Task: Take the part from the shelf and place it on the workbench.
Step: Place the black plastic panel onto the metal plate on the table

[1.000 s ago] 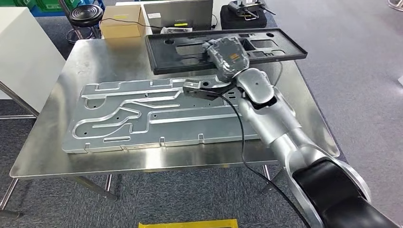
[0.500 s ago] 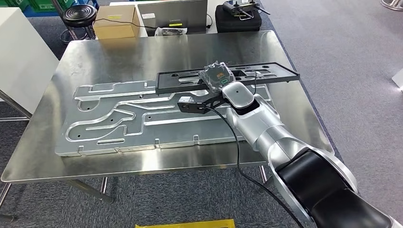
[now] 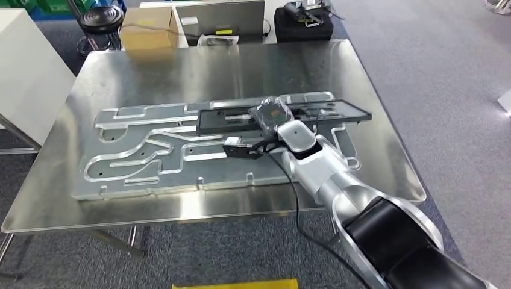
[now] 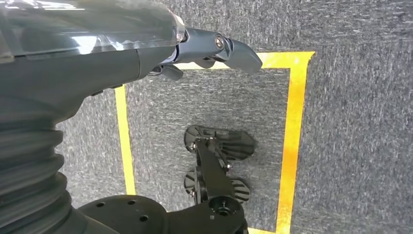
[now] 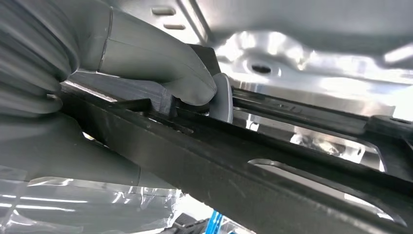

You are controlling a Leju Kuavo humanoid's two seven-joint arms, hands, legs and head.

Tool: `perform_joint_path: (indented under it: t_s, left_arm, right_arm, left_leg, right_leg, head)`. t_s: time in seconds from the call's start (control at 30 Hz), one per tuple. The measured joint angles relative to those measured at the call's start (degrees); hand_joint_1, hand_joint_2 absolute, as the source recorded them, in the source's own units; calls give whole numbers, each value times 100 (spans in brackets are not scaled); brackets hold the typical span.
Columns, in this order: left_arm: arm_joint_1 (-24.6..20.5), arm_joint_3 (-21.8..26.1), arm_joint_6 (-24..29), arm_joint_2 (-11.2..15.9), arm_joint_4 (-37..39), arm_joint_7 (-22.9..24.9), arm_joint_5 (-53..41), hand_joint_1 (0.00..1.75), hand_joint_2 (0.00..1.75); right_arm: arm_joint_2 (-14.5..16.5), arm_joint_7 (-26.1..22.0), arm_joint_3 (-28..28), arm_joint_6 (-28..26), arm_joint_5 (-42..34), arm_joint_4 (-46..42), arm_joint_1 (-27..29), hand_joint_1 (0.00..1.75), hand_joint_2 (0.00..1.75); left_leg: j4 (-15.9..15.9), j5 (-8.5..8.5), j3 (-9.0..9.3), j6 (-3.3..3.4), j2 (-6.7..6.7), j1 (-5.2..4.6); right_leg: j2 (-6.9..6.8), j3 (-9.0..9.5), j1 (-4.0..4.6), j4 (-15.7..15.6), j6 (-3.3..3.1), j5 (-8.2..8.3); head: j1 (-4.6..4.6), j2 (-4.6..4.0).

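A long, flat black part [image 3: 226, 118] with several cut-outs lies level, low over the far side of a silver grooved plate [image 3: 144, 153] on the steel workbench [image 3: 181, 66]. My right hand [image 3: 273, 114], wrapped in clear plastic, grips the part near its middle. In the right wrist view the grey thumb [image 5: 160, 63] presses on the black part [image 5: 253, 175], with the silver plate [image 5: 311, 63] close beneath; I cannot tell whether they touch. My left hand [image 4: 97, 53] hangs over grey carpet, holding nothing, fingers [image 4: 229, 46] apart.
Behind the workbench stand a cardboard box [image 3: 147, 28], a grey laptop [image 3: 220, 15], a black case [image 3: 303, 19] and a black stool [image 3: 99, 18]. A white cabinet [image 3: 24, 78] is at the left. Yellow tape [image 3: 235, 283] marks the floor in front.
My right hand has brought the black part almost straight down, to low over the silver plate. The camera has shifted a little as well.
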Motion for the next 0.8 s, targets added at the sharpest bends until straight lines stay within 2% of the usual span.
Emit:
perform_joint_path:
  t_s: [0.07, 0.1, 0.13, 0.2, 0.23, 0.27, 0.3, 0.33, 0.37, 0.43, 0.47, 0.53, 0.6, 0.63, 0.67, 0.73, 0.77, 0.8]
  left_arm:
    - [1, -20, -1, 1, 1, -16, -15, 0, 175]
    - [3, -31, -3, -1, 1, -26, -26, 0, 175]
    - [5, -43, -9, -2, 2, -34, -37, 0, 175]
    - [8, -62, -21, -3, 2, -51, -53, 0, 175]
    - [12, -68, -24, -3, 2, -57, -57, 0, 175]
    - [17, -73, -24, -2, 2, -64, -59, 0, 175]
    - [23, -78, -24, -2, 2, -72, -61, 0, 175]
    - [27, -81, -24, -2, 2, -79, -62, 0, 175]
    - [28, -85, -24, -2, 2, -86, -62, 0, 175]
    - [21, -87, -24, -2, 2, -95, -64, 0, 175]
    - [19, -89, -24, -2, 2, -97, -64, 0, 175]
    - [22, -90, -24, -2, 3, -99, -64, 0, 175]
    - [25, -94, -26, -8, 4, -101, -62, 0, 175]
    - [22, -96, -29, -10, 4, -105, -60, 0, 175]
    - [19, -97, -32, -13, 4, -112, -56, 0, 175]
    - [20, -96, -36, -13, 4, -127, -47, 0, 175]
    - [23, -95, -36, -13, 4, -131, -43, 0, 175]
    - [25, -95, -35, -14, 4, -132, -42, 0, 175]
  right_arm:
    - [39, -8, 0, -78, -1, 17, 78, 175, 175]
    - [60, -11, 0, -116, -2, 23, 109, 175, 175]
    - [84, -14, 0, -148, -5, 28, 131, 175, 175]
    - [122, -28, 0, -195, -14, 47, 179, 175, 175]
    - [132, -40, 0, -211, -18, 61, 215, 175, 175]
    - [135, -61, 0, -223, -20, 75, 255, 175, 175]
    - [137, -86, 0, -237, -20, 87, 293, 175, 175]
    - [140, -111, 0, -246, -19, 96, 322, 175, 175]
    - [146, -134, 0, -254, -19, 101, 339, 175, 175]
    - [161, -157, 0, -269, -15, 105, 351, 175, 175]
    - [168, -161, 0, -274, -10, 109, 358, 175, 175]
    - [172, -165, 0, -281, 1, 115, 378, 175, 175]
    - [173, -169, 0, -282, 3, 119, 386, 87, 87]
    - [173, -176, 0, -282, 3, 119, 385, 44, 44]
    - [173, -190, 0, -281, 4, 121, 386, 0, 0]
    - [173, -231, 0, -276, 9, 134, 408, 0, 0]
    - [173, -249, 0, -271, 12, 143, 425, 0, 0]
    - [173, -260, 0, -265, 16, 150, 438, 0, 0]
  left_leg:
    - [10, -24, 4, -64, 1, 14]
    - [103, -94, -33, -95, 1, 22]
    - [308, -220, -122, -122, 0, 28]
    - [1035, -576, -456, -164, 0, 38]
    - [1401, -706, -635, -178, 0, 41]
    - [1613, -743, -747, -186, 0, 42]
    - [1609, -672, -756, -186, 1, 43]
    - [1353, -496, -641, -177, 1, 43]
    - [942, -281, -446, -161, 1, 43]
    - [237, -36, -95, -104, -5, 26]
    - [74, -9, -17, -73, -9, 14]
    - [27, -20, -4, -14, -16, 4]
    - [-8, 3, 13, 52, -12, 29]
    - [-27, 15, 22, 86, -8, 43]
    - [-36, 20, 29, 109, -5, 47]
    - [-36, 17, 29, 128, -3, 44]
    - [-35, 15, 30, 129, -4, 42]
    - [-32, 14, 32, 127, -6, 42]
  right_leg:
    - [3, 15, -10, -32, -68, 15]
    - [1, 29, -18, -54, -109, 25]
    - [-1, 43, -31, -75, -143, 34]
    - [-3, 52, -25, -82, -184, 33]
    - [-2, 54, -18, -80, -190, 29]
    - [0, 58, -11, -77, -192, 25]
    - [5, 64, -7, -73, -191, 20]
    - [11, 73, -5, -68, -185, 12]
    - [19, 80, -5, -57, -173, 0]
    - [35, 74, 12, -32, -131, -22]
    - [41, 67, 20, -23, -105, -28]
    - [47, 63, 30, -28, -49, -24]
    - [40, 37, 23, 58, 15, -101]
    - [35, -37, 20, 232, 43, -217]
    - [29, -171, 9, 532, 68, -389]
    - [22, -541, -8, 1302, 100, -733]
    - [19, -677, -17, 1569, 110, -800]
    - [15, -714, -25, 1622, 114, -753]
  head:
    - [0, 0]
    - [0, 0]
    - [0, 0]
    - [0, 0]
    - [0, 0]
    - [0, 0]
    - [0, 0]
    - [0, 0]
    - [0, 0]
    - [0, 0]
    - [1, 0]
    - [1, 0]
    - [0, 0]
    - [1, 0]
    - [1, 0]
    - [0, 0]
    - [1, 0]
    - [1, 0]
